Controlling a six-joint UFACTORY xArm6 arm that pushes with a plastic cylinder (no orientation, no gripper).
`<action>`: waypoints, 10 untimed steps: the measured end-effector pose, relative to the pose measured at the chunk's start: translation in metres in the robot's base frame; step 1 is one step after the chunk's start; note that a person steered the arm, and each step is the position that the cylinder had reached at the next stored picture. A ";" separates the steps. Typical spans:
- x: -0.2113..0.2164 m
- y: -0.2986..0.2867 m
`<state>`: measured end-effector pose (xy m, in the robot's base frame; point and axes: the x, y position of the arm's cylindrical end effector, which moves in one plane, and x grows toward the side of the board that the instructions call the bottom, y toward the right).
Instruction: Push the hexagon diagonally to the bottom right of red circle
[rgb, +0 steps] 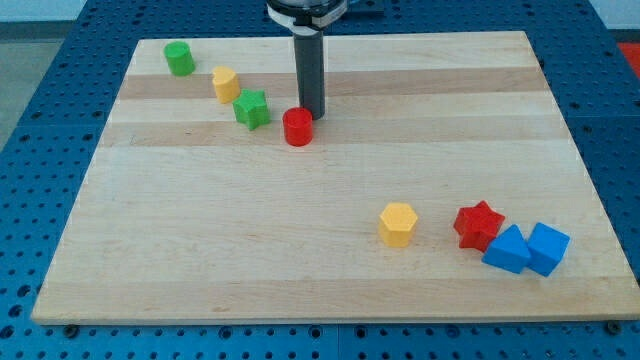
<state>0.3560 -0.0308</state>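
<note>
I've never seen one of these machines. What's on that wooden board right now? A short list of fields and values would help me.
surface: pale wooden board
my tip: dark rod's lower end, just up-right of the red round block
hexagon: yellow hexagonal block, lower right of the red round block, far from it
top-left row: green round block, yellow block, green star block
bottom-right cluster: red star block, two blue blocks
</note>
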 end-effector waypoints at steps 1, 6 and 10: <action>0.002 -0.002; 0.095 0.099; 0.187 0.134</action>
<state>0.5428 0.1037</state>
